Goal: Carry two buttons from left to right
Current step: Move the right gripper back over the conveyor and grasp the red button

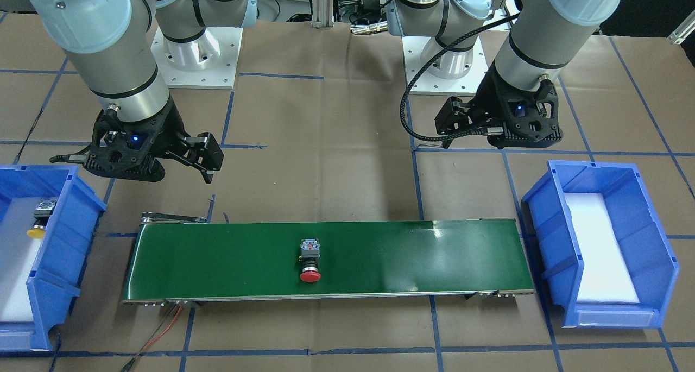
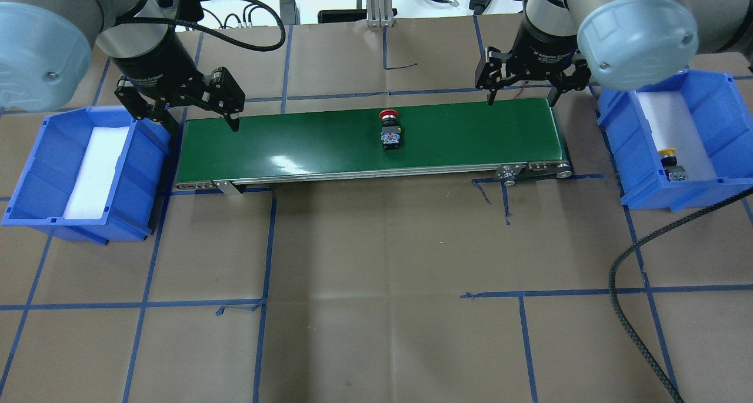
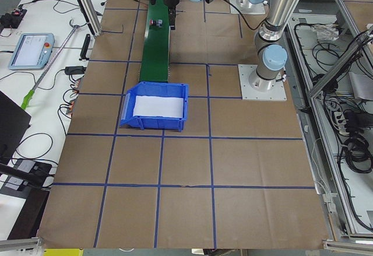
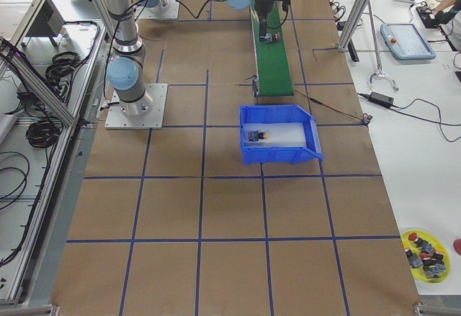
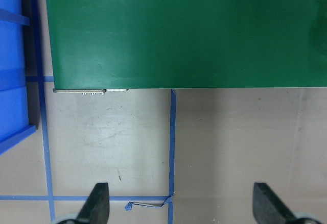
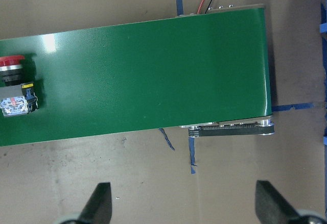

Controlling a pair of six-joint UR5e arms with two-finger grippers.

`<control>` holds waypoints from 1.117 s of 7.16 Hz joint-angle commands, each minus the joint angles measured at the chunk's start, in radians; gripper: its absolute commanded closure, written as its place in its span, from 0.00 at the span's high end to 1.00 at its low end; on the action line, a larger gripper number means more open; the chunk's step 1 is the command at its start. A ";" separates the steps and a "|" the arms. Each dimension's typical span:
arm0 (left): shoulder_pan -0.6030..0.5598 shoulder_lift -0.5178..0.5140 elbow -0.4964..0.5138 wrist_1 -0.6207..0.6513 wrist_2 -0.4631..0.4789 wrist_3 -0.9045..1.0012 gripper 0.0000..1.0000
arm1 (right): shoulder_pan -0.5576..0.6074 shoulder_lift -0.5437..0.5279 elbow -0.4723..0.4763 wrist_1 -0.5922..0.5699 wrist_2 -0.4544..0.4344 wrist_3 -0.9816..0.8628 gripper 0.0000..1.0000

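Two buttons, one judged delivered | yellow button (image 2: 670, 163) lodged in right bin (image 2: 715, 115) on foam | red button (image 2: 390, 131) laid mid-belt (image 2: 294, 144), judged in transit | left bin (image 2: 44, 156): foam only | left gripper (image 2: 203, 117), right gripper (image 2: 521, 97): jaws spread wide, nothing held | next: red button to be picked near the belt's right end, then binned.

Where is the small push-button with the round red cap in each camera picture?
Front-facing: red-capped push-button mid-belt, cap toward the bottom edge.
Overhead: button mid-belt, cap toward the top.
Exterior left: too small to tell.
Exterior right: button far up the belt.
Left wrist: not in it.
Right wrist: button at the left edge.
Shared landmark: the long green conveyor belt.
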 commanded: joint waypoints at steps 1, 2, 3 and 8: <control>0.000 0.000 0.000 0.000 0.000 0.000 1.00 | 0.001 0.031 0.003 -0.012 -0.002 0.002 1.00; 0.000 0.000 0.000 0.000 0.000 0.000 1.00 | 0.001 0.048 0.006 -0.008 -0.002 0.032 1.00; 0.000 0.000 0.000 0.000 0.000 0.000 1.00 | 0.002 0.050 0.004 -0.011 0.001 0.051 1.00; 0.000 0.000 0.000 0.000 0.000 0.000 1.00 | 0.001 0.073 -0.001 -0.032 0.007 0.048 1.00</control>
